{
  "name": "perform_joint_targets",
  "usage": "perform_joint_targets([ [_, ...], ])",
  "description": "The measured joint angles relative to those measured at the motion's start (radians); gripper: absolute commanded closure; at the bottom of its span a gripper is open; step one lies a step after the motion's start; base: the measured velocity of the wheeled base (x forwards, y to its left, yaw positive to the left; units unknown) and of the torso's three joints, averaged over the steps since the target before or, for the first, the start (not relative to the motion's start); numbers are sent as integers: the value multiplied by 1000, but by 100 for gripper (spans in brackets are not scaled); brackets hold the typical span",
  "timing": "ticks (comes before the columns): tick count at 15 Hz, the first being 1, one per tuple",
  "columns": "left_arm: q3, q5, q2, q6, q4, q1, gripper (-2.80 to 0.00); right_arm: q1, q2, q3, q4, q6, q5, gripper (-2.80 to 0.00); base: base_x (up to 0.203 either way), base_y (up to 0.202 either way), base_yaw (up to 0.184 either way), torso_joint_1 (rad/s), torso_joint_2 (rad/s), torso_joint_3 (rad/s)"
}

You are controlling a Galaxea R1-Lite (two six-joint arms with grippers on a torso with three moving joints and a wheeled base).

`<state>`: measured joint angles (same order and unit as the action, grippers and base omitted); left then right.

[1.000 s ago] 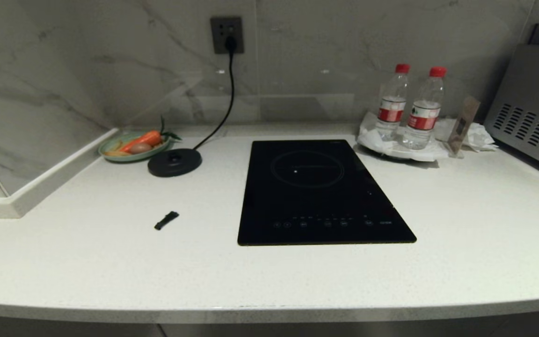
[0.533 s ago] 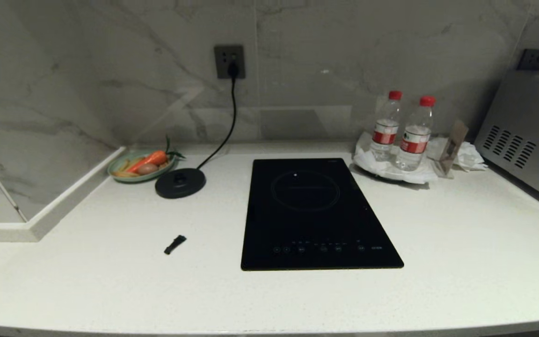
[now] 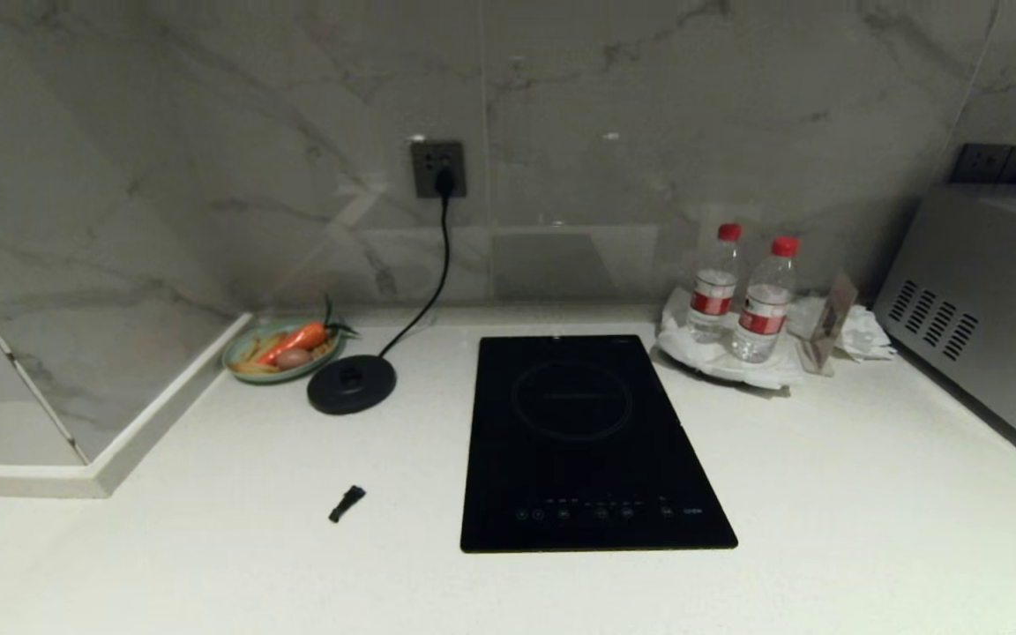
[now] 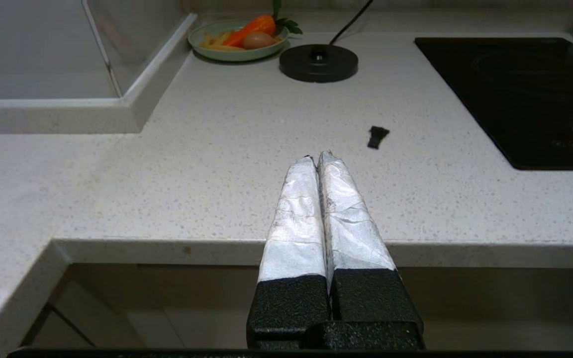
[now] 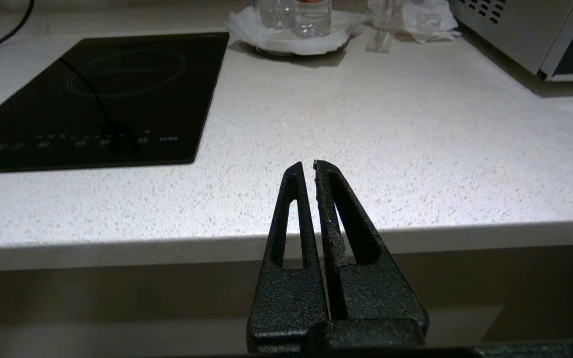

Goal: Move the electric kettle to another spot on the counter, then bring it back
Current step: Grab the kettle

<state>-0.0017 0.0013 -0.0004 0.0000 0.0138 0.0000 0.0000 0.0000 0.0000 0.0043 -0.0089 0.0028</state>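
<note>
Kettle nowhere in any view, so its place cannot be told; nearest, both arms parked off the counter's (image 3: 870,529) front edge, the left gripper (image 4: 316,156) with foil-wrapped fingers pressed together and the right gripper (image 5: 306,166) all but closed, each holding nothing, probably tucked clear until the search ends. Mid-counter: small black scrap (image 3: 347,504) to the left, induction hob (image 3: 592,441) at centre. Far: bare base disc (image 3: 352,384), corded to the wall socket (image 3: 437,168), left beside a vegetable plate (image 3: 283,353); water bottles (image 3: 742,295) far right.
</note>
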Motion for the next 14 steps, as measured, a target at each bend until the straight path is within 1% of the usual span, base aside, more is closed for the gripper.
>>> perform_joint_targets([
  [4, 0, 0, 0, 0, 0, 0, 0, 0, 0, 0, 0, 0, 0, 0, 0, 0, 0, 155, -384, -237],
  [14, 0, 0, 0, 0, -2, 0, 0, 0, 0, 0, 0, 0, 0, 0, 0, 0, 0, 140, -340, -199],
])
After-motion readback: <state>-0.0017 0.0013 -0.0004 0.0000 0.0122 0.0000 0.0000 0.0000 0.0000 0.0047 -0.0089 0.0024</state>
